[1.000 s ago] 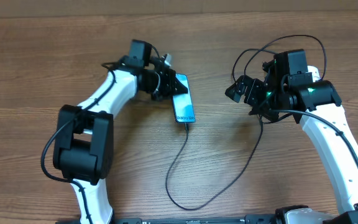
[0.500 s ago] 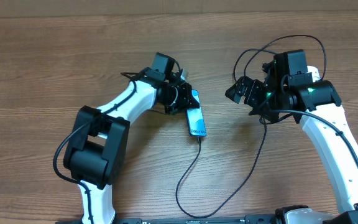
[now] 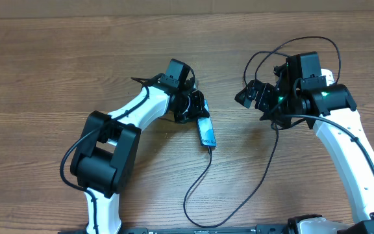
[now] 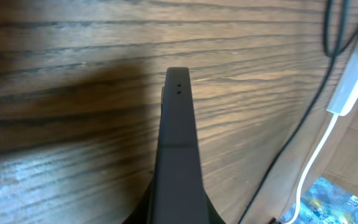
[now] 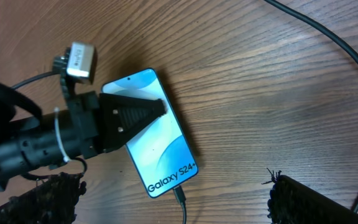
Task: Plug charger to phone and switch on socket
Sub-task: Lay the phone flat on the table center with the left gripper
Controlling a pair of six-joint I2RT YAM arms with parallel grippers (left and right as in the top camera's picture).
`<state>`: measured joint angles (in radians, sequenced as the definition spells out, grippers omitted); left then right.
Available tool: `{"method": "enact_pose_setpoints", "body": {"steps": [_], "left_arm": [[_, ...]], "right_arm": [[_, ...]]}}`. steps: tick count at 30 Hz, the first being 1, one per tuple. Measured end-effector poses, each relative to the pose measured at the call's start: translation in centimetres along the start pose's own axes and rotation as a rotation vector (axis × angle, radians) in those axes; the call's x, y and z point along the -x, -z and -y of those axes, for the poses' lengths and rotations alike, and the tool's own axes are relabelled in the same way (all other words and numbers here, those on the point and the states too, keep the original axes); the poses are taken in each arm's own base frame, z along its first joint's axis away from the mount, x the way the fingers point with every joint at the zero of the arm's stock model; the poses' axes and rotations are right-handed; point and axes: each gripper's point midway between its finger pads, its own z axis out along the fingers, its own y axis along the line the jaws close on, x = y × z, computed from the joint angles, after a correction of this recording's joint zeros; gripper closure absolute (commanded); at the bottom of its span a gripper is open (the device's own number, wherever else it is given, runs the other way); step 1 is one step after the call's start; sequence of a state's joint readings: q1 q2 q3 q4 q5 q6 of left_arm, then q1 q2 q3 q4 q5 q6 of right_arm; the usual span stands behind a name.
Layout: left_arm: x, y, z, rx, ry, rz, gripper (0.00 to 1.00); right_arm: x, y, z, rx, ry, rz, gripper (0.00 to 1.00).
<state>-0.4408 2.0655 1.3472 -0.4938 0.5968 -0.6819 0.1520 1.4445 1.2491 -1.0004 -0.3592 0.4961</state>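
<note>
1. Overhead: my left end effector (image 3: 197,107) clamps the phone (image 3: 206,132) mid-bench (image 3: 57,58); the right end effector (image 3: 250,95) is well apart.
2. Left wrist: I see the phone edge-on.
3. Right wrist: my right fingers (image 5: 48,199) gape wide, empty; the charger (image 5: 180,198) sits plugged into the phone's lower end.

The slim, black-framed, blue-screened smartphone (image 3: 206,132) is clasped by the left gripper (image 3: 198,109), a thin black cable (image 3: 210,158) plugged in below.
</note>
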Motion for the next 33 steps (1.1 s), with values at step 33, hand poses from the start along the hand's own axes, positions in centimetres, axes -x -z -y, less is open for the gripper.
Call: {"method": "enact_pose_setpoints", "body": {"steps": [33], "left_arm": [[-1.6,-1.7,-1.5,0.002,0.004,-0.099,0.68]], "right_arm": [[0.1,0.0,-0.1,0.003,0.001,0.003,0.0]]}}
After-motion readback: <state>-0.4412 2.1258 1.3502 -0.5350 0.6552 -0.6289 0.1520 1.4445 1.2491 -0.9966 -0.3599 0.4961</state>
